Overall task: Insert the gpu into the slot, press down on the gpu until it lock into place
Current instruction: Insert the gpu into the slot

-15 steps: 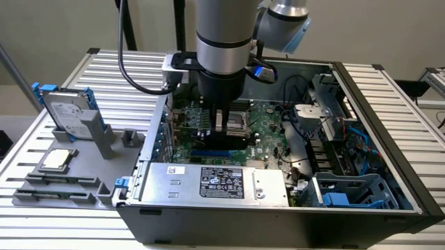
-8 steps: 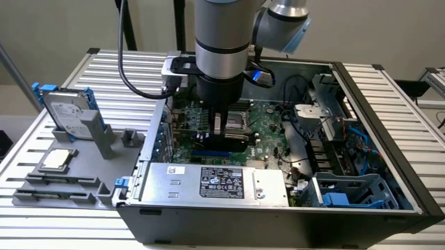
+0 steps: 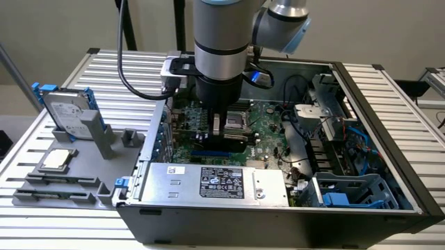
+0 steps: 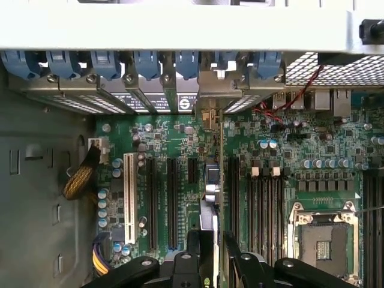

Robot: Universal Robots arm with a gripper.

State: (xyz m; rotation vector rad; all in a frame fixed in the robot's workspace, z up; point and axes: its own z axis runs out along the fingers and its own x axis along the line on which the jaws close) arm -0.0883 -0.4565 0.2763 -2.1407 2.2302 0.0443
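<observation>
The gripper, lowered into the open computer case, is clamped on the top edge of the gpu. The card stands on edge over the motherboard, at the blue slot (whether it is seated cannot be told). It looks light, stiff and fragile, so it is best held by its bare upper edge.

The gripper is matt black. Between its fingers the gpu has a dull silver metal bracket — beneath, glossy green circuit board — beyond, smooth blue plastic clips.
</observation>
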